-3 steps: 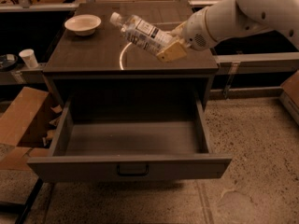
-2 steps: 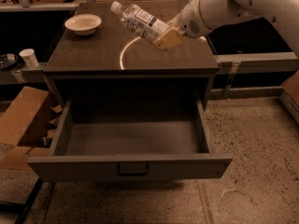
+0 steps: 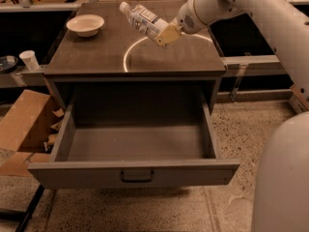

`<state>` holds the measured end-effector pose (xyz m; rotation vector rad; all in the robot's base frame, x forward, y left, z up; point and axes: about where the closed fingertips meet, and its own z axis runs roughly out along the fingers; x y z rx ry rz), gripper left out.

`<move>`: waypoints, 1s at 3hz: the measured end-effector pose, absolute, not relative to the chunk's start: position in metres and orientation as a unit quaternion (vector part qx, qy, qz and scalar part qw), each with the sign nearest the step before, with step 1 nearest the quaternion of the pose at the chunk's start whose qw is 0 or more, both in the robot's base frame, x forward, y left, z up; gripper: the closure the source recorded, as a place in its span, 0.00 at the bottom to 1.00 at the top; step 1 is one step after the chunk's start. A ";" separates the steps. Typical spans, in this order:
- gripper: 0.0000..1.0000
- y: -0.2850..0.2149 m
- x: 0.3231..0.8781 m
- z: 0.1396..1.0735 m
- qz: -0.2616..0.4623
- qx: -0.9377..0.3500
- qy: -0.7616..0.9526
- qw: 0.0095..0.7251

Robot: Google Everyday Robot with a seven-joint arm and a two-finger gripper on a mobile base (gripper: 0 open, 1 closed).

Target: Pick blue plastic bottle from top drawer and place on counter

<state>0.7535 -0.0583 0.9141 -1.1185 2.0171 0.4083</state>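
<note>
Gripper (image 3: pixel 166 34): over the counter's rear right part, fingers clamped on the bottle's base end.
Bottle (image 3: pixel 141 18): held by the gripper above the counter, tilted, white cap pointing up-left, label facing the camera; looked clear of the top.
Counter (image 3: pixel 91 57): dark top, white arc (image 3: pixel 126 57) near its middle.
Drawer (image 3: pixel 87 174): pulled out below the counter, dark bar handle (image 3: pixel 137 177) centred on its front.
Arm (image 3: pixel 251 6): white, stretched from the right edge to the gripper.
Bowl (image 3: pixel 85 24): pale, on the counter's rear left, left of the cap.
Cup (image 3: pixel 30 59): white, on the shelf left of the counter.
Box (image 3: pixel 21 127): cardboard, on the floor left of the drawer.
</note>
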 end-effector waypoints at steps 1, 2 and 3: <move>1.00 -0.058 0.770 0.889 0.168 -0.424 0.808 0.373; 0.73 -0.056 0.784 0.866 0.179 -0.410 0.819 0.359; 0.50 -0.053 0.792 0.859 0.183 -0.409 0.821 0.353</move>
